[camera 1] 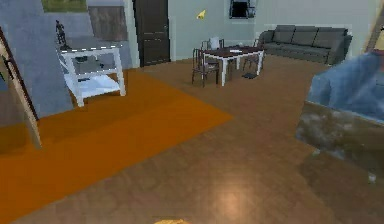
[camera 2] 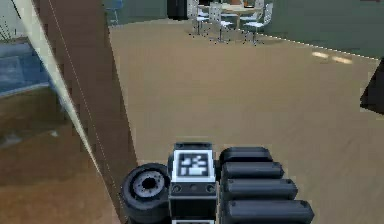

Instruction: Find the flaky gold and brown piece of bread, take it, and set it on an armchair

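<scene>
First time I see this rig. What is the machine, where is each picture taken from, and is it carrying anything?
This is a wheeled robot in a simulated house, with one extending arm and a two-finger gripper. The forward view looks ahead and somewhat down: an orange rug, a white shelf cart, a dining table with chairs, a grey sofa. The arm side view looks out sideways from the body: at the bottom the dark arm, its white marker square, and left of that the gripper's dark round body. Its far end cannot be made out, so I cannot tell whether it holds anything.
</scene>
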Available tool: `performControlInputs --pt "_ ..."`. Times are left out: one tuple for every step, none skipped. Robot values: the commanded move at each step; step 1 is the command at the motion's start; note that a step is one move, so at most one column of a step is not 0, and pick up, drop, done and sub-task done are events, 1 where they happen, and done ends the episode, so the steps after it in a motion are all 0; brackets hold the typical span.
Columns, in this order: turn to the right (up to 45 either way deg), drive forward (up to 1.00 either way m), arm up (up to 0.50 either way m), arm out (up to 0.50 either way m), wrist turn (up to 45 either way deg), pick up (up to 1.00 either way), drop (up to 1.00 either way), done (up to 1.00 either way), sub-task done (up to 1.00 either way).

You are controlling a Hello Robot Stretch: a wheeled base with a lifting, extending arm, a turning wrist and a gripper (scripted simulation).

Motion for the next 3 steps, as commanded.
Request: performControlInputs --pt "-27.0 0.00 0.00 0.00 0.0 0.00 0.00 0.00 0.00" --pt "0.0 0.30 0.00 0.00 0.0 0.00 0.00 0.00 0.00" --pt "0.0 0.65 0.00 0.00 0.0 0.00 0.00 0.00 0.00"
